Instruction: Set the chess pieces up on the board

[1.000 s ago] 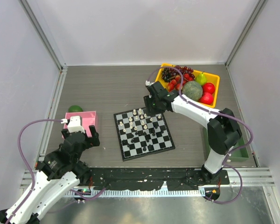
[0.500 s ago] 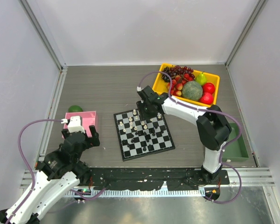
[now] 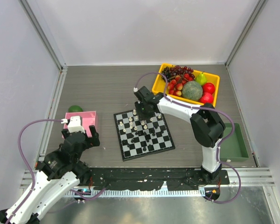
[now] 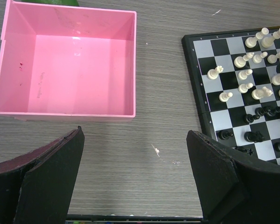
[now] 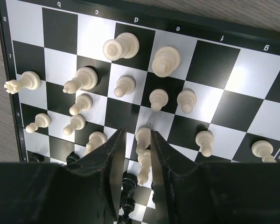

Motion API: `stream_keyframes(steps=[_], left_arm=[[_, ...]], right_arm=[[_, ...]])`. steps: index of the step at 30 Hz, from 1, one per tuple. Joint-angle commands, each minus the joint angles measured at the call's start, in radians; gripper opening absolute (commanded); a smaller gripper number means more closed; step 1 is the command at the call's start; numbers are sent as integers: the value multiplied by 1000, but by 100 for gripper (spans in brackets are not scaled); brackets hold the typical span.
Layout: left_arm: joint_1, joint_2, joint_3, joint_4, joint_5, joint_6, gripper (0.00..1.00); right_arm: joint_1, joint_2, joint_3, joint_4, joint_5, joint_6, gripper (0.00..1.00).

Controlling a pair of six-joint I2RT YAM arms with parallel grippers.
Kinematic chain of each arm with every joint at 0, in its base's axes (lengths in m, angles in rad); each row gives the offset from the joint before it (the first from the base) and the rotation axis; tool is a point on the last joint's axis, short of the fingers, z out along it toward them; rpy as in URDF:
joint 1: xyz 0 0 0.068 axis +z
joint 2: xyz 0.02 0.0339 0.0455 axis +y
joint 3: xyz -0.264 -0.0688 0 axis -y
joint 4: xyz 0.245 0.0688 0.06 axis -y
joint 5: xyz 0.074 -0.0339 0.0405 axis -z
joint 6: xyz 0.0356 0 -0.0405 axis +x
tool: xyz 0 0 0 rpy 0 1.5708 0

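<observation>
Overhead, the right gripper (image 3: 141, 111) hangs above the far edge of the black-and-white checked board (image 3: 165, 140). The left gripper (image 4: 135, 133) gapes wide beside a pink plastic tray (image 4: 70, 60), seemingly idle. The right jaws narrowly flank a tall white plastic chessman (image 5: 143, 149), likely to reposition it, but I cannot tell whether they grip it.

Same build on both sides: the left arm (image 3: 44, 189) and the right arm (image 3: 182, 108) wear smooth white shells broken up by chunky black joints. A thin purple cable (image 3: 22, 140) loops off each one. Up close, the left tool (image 4: 135, 175) shows broad matte-black fingers (image 4: 49, 179) with rough, speckled edges. The right tool (image 5: 136, 140) has the same black, wedge-shaped pair.
</observation>
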Motion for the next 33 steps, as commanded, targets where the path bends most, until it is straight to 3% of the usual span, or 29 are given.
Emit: stream_keyframes(steps=[1, 9, 20, 33], left_arm=[[-3, 9, 1, 39, -9, -11, 100], [-2, 6, 0, 38, -10, -11, 100], [-2, 4, 0, 38, -9, -11, 100], [-2, 6, 1, 38, -10, -11, 100]], right_arm=[[15, -7, 43, -15, 9, -5, 35], [26, -18, 37, -51, 70, -8, 34], [30, -39, 43, -49, 70, -11, 16], [-14, -194, 74, -51, 199, -29, 15]])
